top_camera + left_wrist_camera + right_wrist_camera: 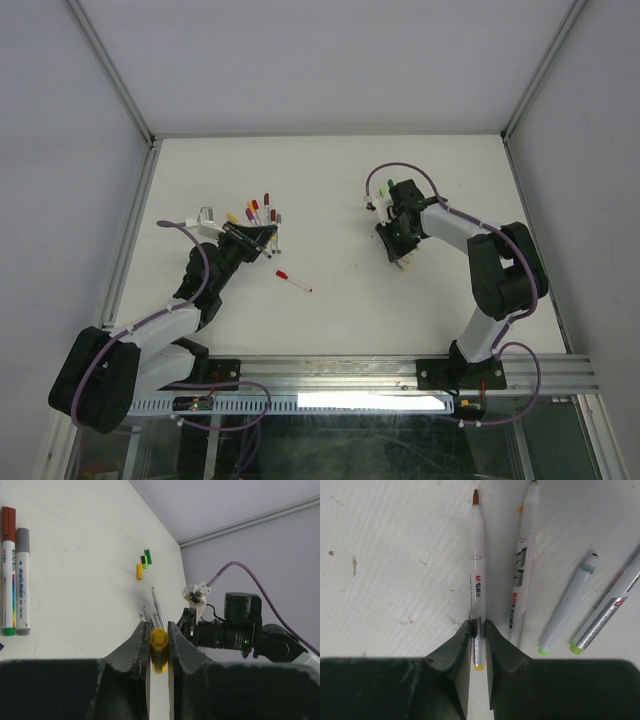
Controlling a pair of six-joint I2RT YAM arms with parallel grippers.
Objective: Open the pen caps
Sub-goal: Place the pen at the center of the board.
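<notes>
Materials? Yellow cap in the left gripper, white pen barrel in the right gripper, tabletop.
Yellow cap in the left gripper: looks like moulded plastic, smooth, opaque, slight sheen.
White pen barrel in the right gripper: likely plastic, glossy, with printed lettering.
Tabletop: white, matte, with brush-like streaks and scuffs; painted or laminated board, can't tell which.

White table (330, 180) enclosed by pale grey walls (320, 60), aluminium frame (105, 60).
</notes>
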